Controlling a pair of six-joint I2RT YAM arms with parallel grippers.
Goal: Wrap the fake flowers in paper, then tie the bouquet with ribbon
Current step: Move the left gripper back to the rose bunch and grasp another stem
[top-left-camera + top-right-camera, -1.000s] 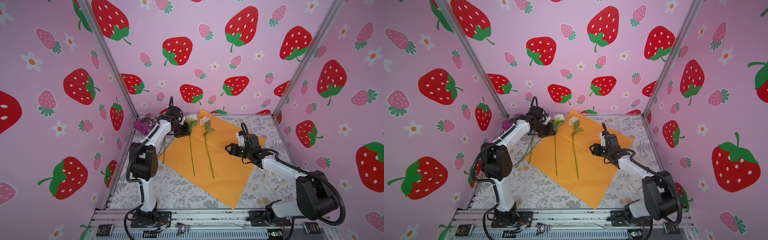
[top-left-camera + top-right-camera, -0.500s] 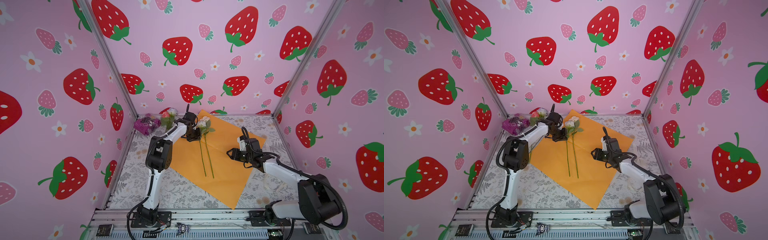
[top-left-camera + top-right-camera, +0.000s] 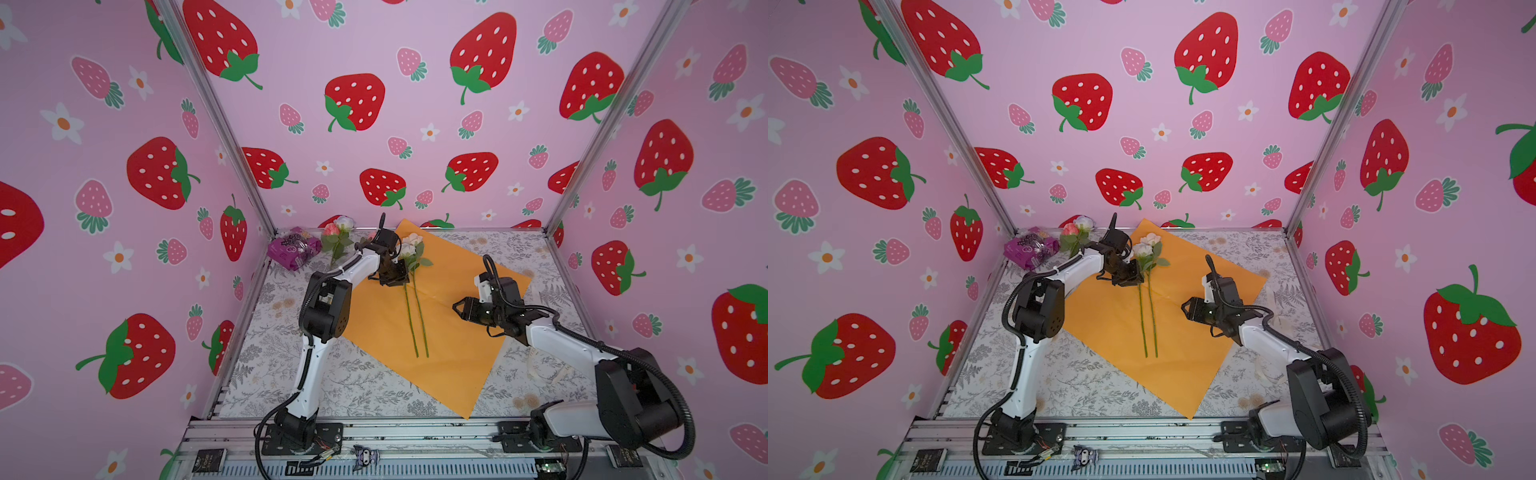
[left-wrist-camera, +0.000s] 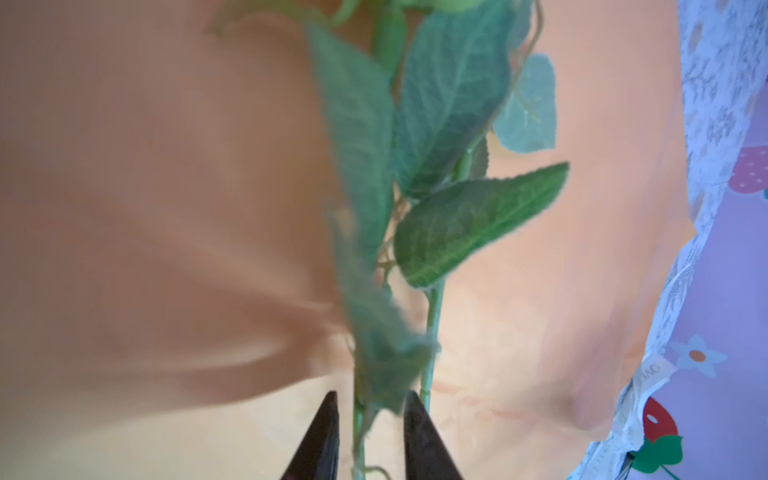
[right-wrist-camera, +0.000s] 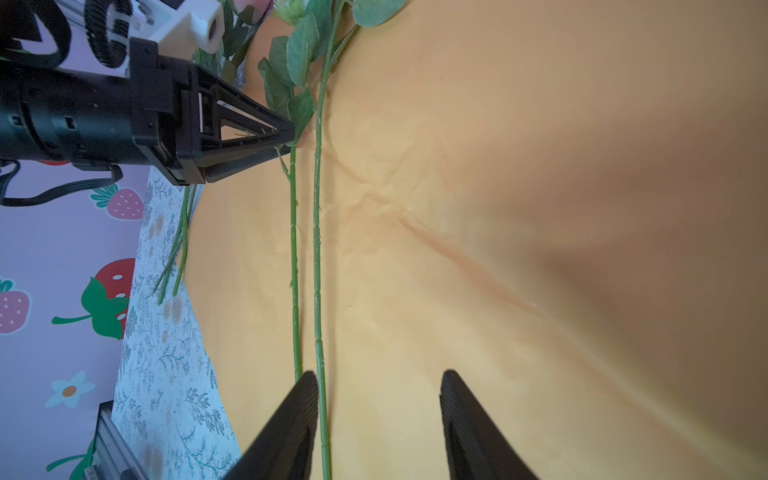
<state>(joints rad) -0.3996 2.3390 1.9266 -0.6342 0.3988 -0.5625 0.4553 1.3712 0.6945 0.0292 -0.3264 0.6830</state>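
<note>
rose stem [image 5: 294,249] shifted rightward, between jaws of left gripper [image 4: 370,395]

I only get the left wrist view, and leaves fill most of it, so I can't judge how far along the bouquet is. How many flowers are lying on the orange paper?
Observer: Two white flowers lie on the orange paper, their stems side by side, as both top views show.
Operator: Are any flowers off the paper?
Observer: Yes, a pink and white pair sits off the paper at the back, beside the purple packet.
</note>
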